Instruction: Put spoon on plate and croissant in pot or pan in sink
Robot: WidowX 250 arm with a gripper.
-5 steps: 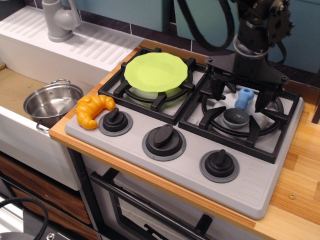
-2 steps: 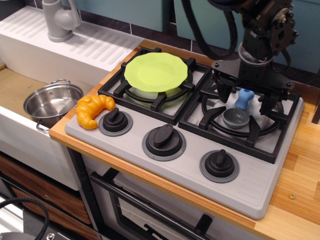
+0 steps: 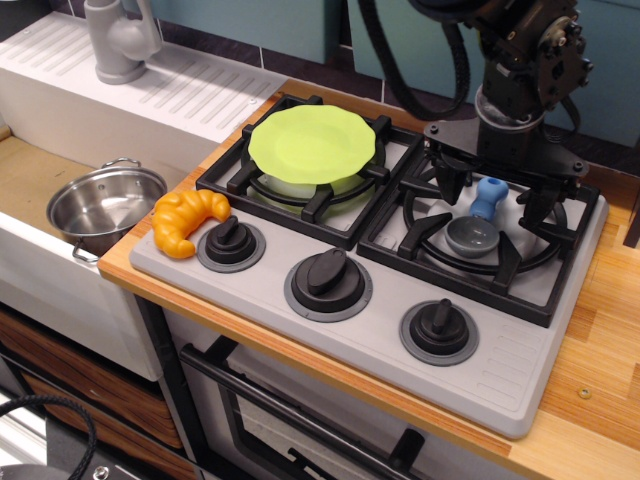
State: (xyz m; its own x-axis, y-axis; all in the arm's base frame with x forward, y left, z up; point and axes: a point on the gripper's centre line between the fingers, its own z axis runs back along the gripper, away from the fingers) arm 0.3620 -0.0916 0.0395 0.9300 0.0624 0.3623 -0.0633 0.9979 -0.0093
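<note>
The spoon [image 3: 477, 221], with a grey bowl and light-blue handle, lies on the right burner grate. My gripper [image 3: 490, 195] is open, its two black fingers standing wide on either side of the spoon's handle, low over the grate. The lime-green plate [image 3: 312, 143] rests on the left burner. The orange croissant [image 3: 187, 219] lies at the stove's front left corner. The steel pot [image 3: 103, 207] stands in the sink [image 3: 30, 180], empty.
A grey tap [image 3: 118, 38] stands on the ridged white drainboard [image 3: 200, 90] at the back left. Three black knobs [image 3: 328, 274] line the stove's front. Wooden counter [image 3: 600, 330] runs to the right of the stove.
My gripper has shifted slightly right and down, so its fingers now straddle the spoon's handle. The spoon, plate, croissant and pot have not moved.
</note>
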